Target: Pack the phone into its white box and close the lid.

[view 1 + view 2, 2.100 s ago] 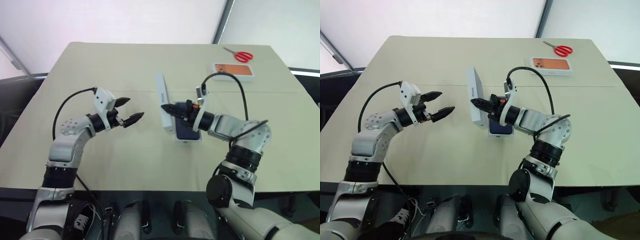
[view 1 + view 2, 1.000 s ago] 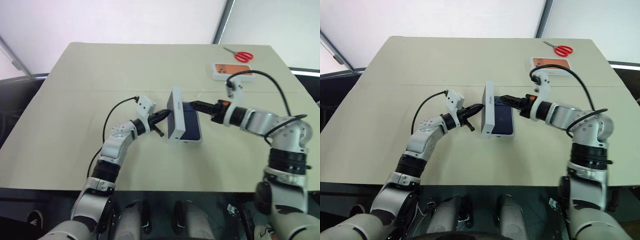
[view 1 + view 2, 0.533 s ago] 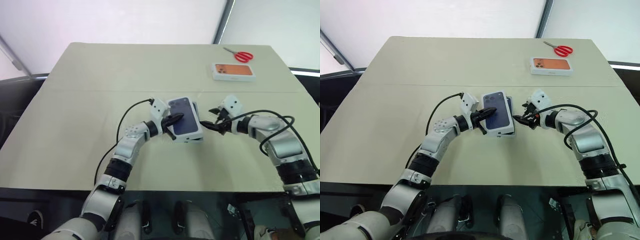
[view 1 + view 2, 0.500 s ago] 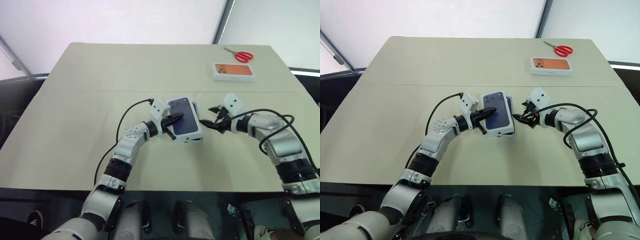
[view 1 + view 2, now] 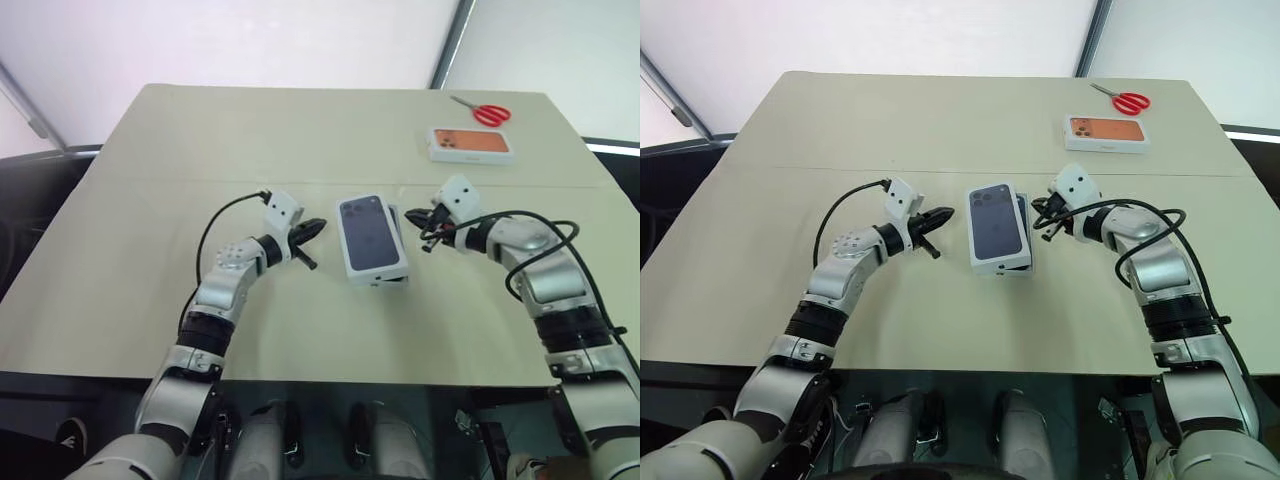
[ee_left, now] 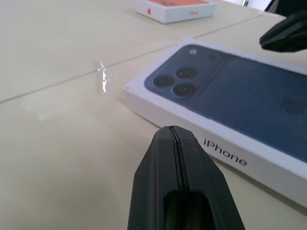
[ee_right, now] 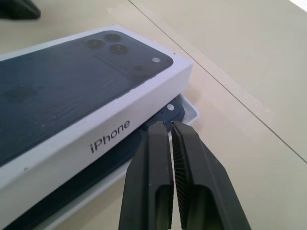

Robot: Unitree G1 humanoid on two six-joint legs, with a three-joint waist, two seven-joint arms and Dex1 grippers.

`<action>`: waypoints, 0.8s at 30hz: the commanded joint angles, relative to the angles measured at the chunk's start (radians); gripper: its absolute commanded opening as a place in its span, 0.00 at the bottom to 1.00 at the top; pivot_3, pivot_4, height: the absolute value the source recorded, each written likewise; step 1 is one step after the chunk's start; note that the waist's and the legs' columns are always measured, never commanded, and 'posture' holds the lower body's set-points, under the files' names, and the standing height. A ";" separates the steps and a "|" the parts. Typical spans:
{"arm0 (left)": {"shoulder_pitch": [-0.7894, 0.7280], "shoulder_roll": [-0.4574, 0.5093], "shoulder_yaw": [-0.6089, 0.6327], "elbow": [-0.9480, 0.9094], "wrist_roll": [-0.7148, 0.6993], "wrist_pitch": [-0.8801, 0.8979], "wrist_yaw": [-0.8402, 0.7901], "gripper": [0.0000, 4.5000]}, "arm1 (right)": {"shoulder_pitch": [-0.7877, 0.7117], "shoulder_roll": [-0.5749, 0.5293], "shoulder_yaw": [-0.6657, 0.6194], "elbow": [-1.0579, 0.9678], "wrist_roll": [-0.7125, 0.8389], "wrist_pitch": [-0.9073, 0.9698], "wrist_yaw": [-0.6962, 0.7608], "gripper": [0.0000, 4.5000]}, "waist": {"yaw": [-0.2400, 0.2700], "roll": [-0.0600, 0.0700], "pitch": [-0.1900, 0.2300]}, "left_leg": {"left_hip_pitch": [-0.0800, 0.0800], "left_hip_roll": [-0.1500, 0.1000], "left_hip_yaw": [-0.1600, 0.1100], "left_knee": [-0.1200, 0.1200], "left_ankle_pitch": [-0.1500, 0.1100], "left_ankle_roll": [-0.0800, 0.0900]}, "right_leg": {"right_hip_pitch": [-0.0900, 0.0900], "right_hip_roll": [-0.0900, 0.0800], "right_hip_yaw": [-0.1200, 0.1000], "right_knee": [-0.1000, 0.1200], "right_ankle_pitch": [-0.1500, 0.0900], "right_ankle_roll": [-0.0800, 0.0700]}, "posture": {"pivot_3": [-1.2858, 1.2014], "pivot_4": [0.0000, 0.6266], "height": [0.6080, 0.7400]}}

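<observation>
Beige table with a seam across it; pale backdrop panels behind, dark floor alongside.

- The lid lies askew over the white box, so most of the phone is hidden from me; just a dark blue corner and one edge show under the lid's overhang.
- My right wrist view cuts the lid off at its side, and I cannot tell whether the lid rests on the phone or on the box's wall.
- My left wrist view cuts off the lid's far end.
- The print on the orange-pictured box is too small for me to read.
</observation>
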 commanded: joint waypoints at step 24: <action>-0.080 -0.096 -0.034 0.072 0.055 -0.046 0.000 0.00 | 0.027 0.019 -0.043 -0.106 -0.027 0.044 0.014 0.01 | 0.001 0.000 0.000 | 0.000 0.000 0.000 0.000 0.000 0.000 | 0.000 0.000 0.000 0.000 0.000 0.000 | 0.52 0.24 0.98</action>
